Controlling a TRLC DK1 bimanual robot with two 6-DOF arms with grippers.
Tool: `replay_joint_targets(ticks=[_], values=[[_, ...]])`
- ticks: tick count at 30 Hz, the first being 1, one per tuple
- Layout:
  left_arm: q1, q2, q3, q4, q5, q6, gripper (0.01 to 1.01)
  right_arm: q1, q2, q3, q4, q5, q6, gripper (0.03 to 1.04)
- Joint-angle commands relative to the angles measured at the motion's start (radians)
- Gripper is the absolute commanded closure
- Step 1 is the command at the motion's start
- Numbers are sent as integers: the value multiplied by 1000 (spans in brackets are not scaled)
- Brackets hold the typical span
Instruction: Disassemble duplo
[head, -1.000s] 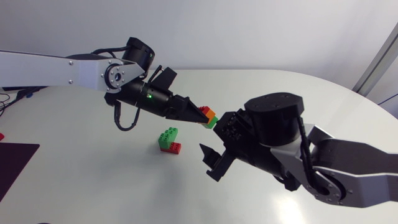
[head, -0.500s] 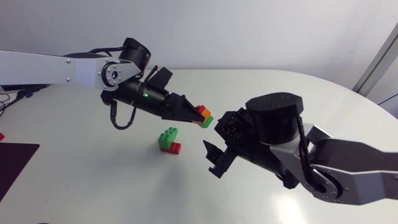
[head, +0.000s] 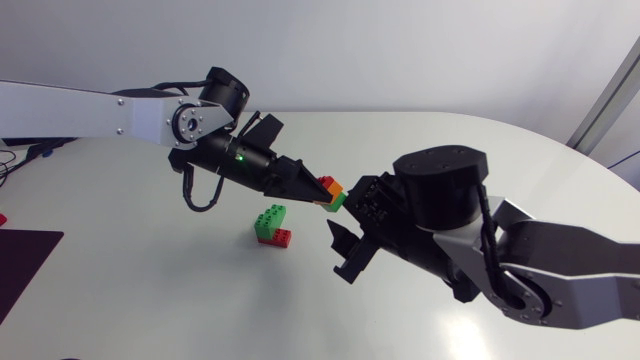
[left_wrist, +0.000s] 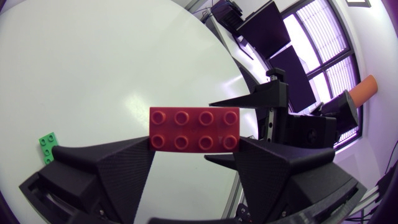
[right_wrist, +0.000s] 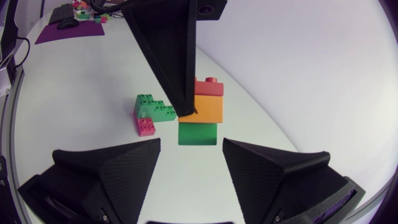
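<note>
My left gripper (head: 318, 189) is shut on a small duplo stack (head: 332, 193) and holds it above the table: a red brick on top, orange in the middle, green at the bottom. In the left wrist view the red brick (left_wrist: 194, 129) shows its studs between the gripper's fingers. My right gripper (head: 341, 254) is open just below and in front of the stack. In the right wrist view the green brick (right_wrist: 198, 133) hangs just ahead of the right gripper (right_wrist: 191, 147), with the fingertips apart from it. A left finger (right_wrist: 168, 50) clamps the orange brick (right_wrist: 208, 109).
A second duplo piece (head: 272, 224), green bricks on a red one, lies on the white table (head: 150, 300) to the left of the grippers; it also shows as green and red bricks (right_wrist: 151, 112). A dark purple mat (head: 20, 265) lies at the table's left edge.
My right gripper's fingers have come closer together and edged slightly towards the held stack. The left gripper has barely shifted, with the stack still in it.
</note>
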Motion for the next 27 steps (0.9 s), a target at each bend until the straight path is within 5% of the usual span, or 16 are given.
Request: replay_joint_targets(ticks=[1,11,27], values=[[-14,24,3,-10,16,18,643,12,-21,15,-4,17,-18,456],[-34,33,-4,-9,18,18,643,56,-15,4,-8,26,-18,651],[-30,-37,31,-13,58,-3,643,81,10,-24,-28,14,-23,710]])
